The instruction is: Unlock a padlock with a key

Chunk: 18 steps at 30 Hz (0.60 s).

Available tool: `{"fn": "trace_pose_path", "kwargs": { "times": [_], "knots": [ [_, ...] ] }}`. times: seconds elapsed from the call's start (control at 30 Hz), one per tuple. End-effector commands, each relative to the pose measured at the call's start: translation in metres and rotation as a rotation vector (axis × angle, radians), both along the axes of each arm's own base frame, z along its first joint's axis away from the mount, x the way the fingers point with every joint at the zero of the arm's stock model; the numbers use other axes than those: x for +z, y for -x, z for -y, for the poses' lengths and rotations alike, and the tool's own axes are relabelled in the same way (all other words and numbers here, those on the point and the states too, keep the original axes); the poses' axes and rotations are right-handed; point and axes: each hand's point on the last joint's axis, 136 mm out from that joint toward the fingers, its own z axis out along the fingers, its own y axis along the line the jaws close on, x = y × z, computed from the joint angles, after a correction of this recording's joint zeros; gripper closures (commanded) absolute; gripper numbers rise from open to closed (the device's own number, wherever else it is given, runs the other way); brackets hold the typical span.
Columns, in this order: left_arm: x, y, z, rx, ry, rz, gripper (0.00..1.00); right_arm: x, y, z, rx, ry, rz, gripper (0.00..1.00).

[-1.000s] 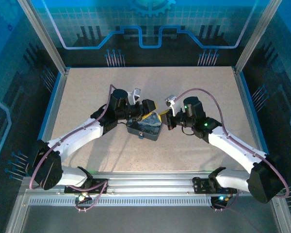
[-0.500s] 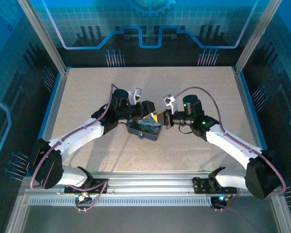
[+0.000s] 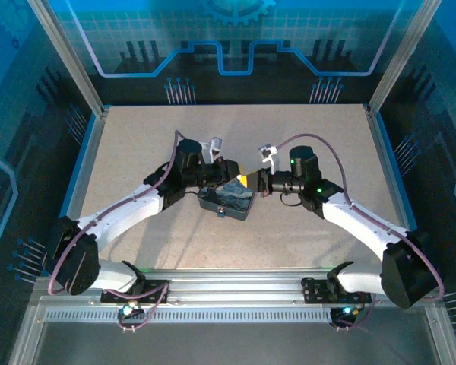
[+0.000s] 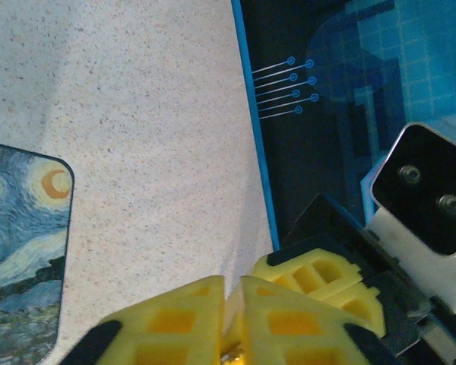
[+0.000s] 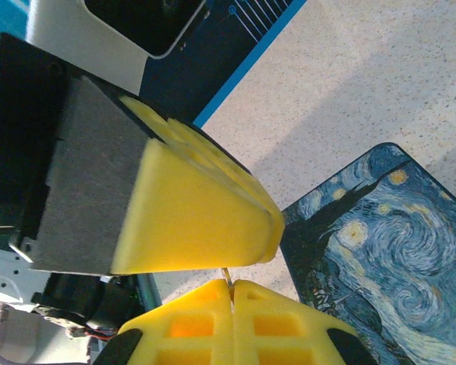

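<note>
Key (image 5: 226, 274) looks like that thin sliver poking out of your right end effector (image 5: 232, 300), fingers pressed together on it, bottom middle of the right wrist frame. Left end effector (image 4: 229, 304) is pressed together too, but the padlock's on the case's front clasp, and I can't tell what it's pinching. Line the sliver up with the keyhole before pushing, and use tiny wrist tweaks. Overhead gives you both tips meeting above the printed case (image 3: 229, 199) mid-bench (image 3: 137, 144); the right wrist shot gives you the sliver itself.
</note>
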Motion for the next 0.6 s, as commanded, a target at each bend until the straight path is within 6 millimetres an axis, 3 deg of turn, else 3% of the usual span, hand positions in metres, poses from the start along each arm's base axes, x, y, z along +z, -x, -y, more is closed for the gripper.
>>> {"fn": "trace_pose_path", "kwargs": {
  "times": [0.0,0.1,0.3,0.57],
  "knots": [
    [0.016,-0.001,0.005,-0.024,0.008,0.049,0.93,-0.002,-0.003,0.002,-0.002,-0.042,-0.035,0.98],
    [0.016,0.000,0.004,-0.022,-0.003,0.056,1.00,-0.002,-0.002,0.004,0.003,-0.051,-0.047,0.92],
    [0.019,0.001,0.001,-0.019,-0.013,0.073,1.00,-0.001,-0.002,0.016,-0.008,-0.059,-0.046,0.74],
    [0.021,0.002,0.000,-0.020,-0.012,0.081,1.00,0.005,0.002,0.014,0.039,-0.095,-0.048,0.64]
  ]
}}
